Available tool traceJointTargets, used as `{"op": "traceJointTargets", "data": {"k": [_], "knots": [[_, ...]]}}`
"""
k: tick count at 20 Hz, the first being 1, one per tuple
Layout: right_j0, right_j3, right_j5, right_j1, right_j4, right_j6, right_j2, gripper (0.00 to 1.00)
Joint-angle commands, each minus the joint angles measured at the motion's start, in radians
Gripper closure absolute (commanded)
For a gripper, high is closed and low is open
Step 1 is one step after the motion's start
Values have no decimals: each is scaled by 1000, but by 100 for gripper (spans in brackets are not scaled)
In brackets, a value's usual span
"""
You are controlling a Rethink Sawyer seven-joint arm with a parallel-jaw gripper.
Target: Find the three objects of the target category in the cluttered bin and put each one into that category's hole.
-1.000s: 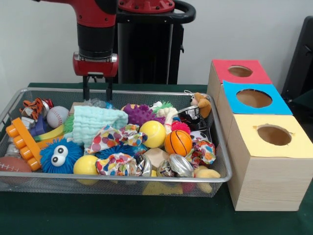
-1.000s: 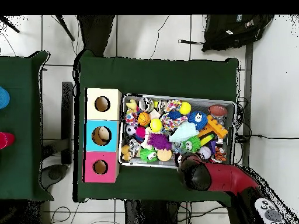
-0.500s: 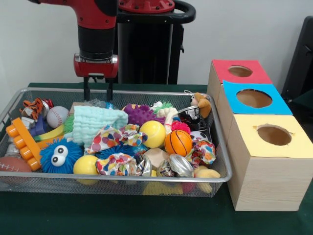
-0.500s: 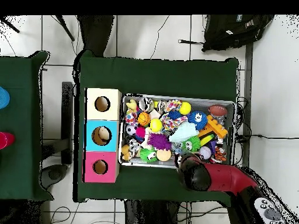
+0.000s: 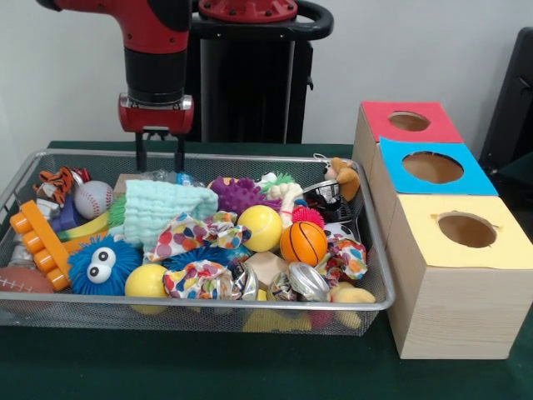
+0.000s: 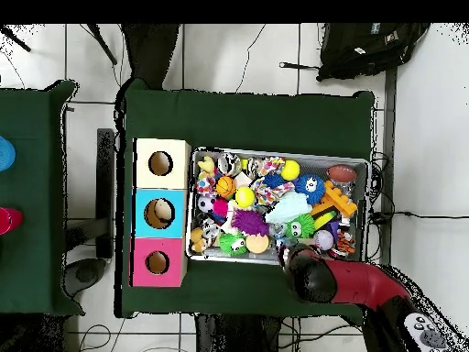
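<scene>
On the green-clothed bench, the tool (image 5: 158, 158) hangs empty with its prongs apart over the bin's (image 5: 208, 155) far rim, seemingly to reach the clear bottle (image 5: 166, 177) glimpsed just below it, well apart from the blue hole (image 5: 432, 167).

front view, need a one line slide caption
Sawyer gripper hovers open above the toy-filled wire bin, well apart from the blue-panelled hole.
</scene>
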Motion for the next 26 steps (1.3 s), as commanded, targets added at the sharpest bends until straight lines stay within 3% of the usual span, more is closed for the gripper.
{"op": "traceJointTargets", "data": {"k": [1, 14, 22, 26], "knots": [[-16, -106, -31, 38, -63, -3, 84, 0], [21, -122, -61, 44, -63, 36, 72, 0], [5, -111, -54, 41, -71, 0, 138, 0], [29, -104, -53, 26, -71, 20, 133, 0]]}}
